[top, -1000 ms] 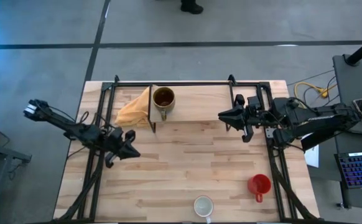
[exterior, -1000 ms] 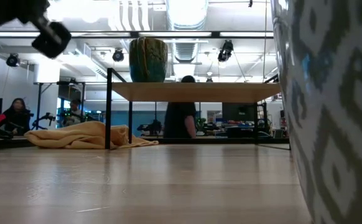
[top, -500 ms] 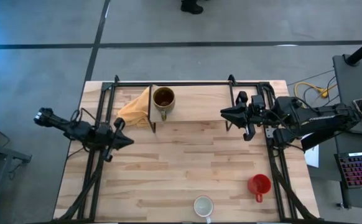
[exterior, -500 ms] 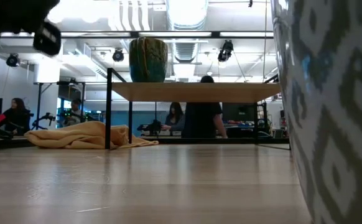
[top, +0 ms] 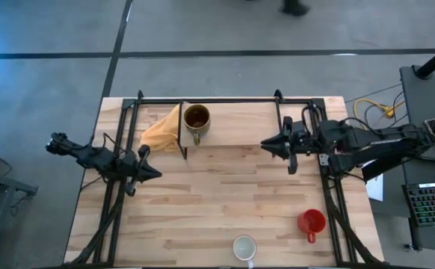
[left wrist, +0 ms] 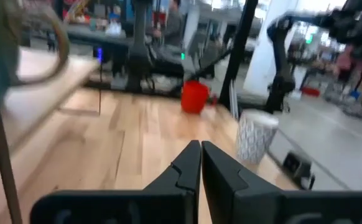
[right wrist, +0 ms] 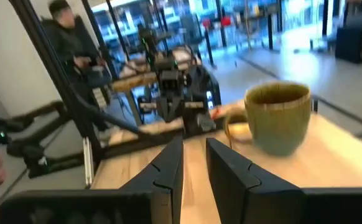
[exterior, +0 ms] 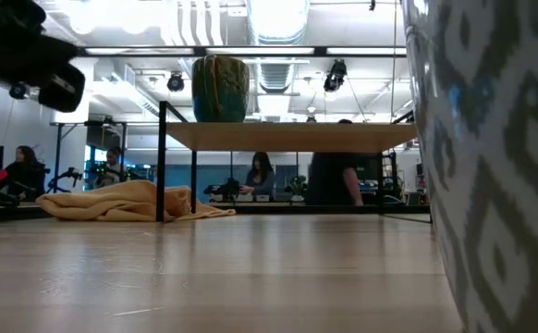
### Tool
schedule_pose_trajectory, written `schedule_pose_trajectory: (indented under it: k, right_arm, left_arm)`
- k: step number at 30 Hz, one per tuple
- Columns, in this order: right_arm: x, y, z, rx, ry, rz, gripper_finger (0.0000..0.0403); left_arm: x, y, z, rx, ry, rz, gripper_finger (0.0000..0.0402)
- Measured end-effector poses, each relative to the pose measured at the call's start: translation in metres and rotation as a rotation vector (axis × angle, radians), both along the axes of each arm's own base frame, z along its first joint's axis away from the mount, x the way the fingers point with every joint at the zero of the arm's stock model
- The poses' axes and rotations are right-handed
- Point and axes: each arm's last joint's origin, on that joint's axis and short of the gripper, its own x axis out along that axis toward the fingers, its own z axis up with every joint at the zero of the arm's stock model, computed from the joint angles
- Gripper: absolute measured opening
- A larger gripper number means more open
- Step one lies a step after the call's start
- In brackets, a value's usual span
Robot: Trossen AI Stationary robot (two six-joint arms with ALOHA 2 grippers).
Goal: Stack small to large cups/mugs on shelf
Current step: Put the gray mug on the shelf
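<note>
The table (top: pixel 217 202) carries the shelf (top: pixel 240 123), yellow cloth (top: pixel 160 134), white mug (top: pixel 244 247) and red mug (top: pixel 312 223).

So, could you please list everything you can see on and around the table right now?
Brownish-olive mug: one, on the shelf at the table's far edge.
White mug: one, at the table's near edge.
Red mug: one, near right corner of the table.
Cloth: one, yellow-orange, crumpled beside the shelf's left end.
People: several, in the room beyond the table in the low view.
Left gripper: shut, over the table's left side.
Right gripper: slightly open, at the shelf's right end.
</note>
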Motion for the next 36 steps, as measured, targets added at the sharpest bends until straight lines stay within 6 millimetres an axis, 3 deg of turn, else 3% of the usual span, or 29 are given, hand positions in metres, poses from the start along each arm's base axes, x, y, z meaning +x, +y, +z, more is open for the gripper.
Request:
schedule_pose_trajectory:
  k: [8, 13, 16, 20, 26, 29, 32, 36]
  right_arm:
    - [-0.003, 0.001, -0.029, 0.145, 0.286, -0.008, 0.0063]
    - [-0.009, 0.01, -0.035, 0.301, 0.441, 0.187, 0.0063]
    - [-0.008, 0.018, -0.02, 0.32, 0.42, 0.303, 0.0063]
    - [-0.002, 0.029, 0.013, 0.208, 0.332, 0.396, 0.0063]
    - [0.019, 0.057, 0.085, -0.099, -0.08, 0.555, 0.0063]
    - [0.026, 0.067, 0.112, -0.229, -0.2, 0.58, 0.0063]
    - [0.03, 0.072, 0.127, -0.259, -0.234, 0.584, 0.0063]
    - [0.036, 0.074, 0.128, -0.152, -0.108, 0.596, 0.0063]
  left_arm:
    - [-0.002, 0.001, -0.015, -0.007, 0.159, 0.003, 0.0]
    - [-0.003, 0.001, -0.018, -0.045, 0.226, 0.016, 0.0]
    - [-0.003, 0.001, -0.018, -0.045, 0.227, 0.017, 0.0]
    - [-0.002, 0.001, -0.019, -0.042, 0.236, 0.019, 0.0]
    - [-0.002, 0.001, -0.019, -0.04, 0.241, 0.02, 0.0]
    - [-0.002, 0.001, -0.019, -0.04, 0.24, 0.022, 0.0]
    - [-0.002, 0.002, -0.019, -0.036, 0.238, 0.042, 0.0]
    - [-0.002, 0.004, -0.018, -0.017, 0.226, 0.125, 0.0]
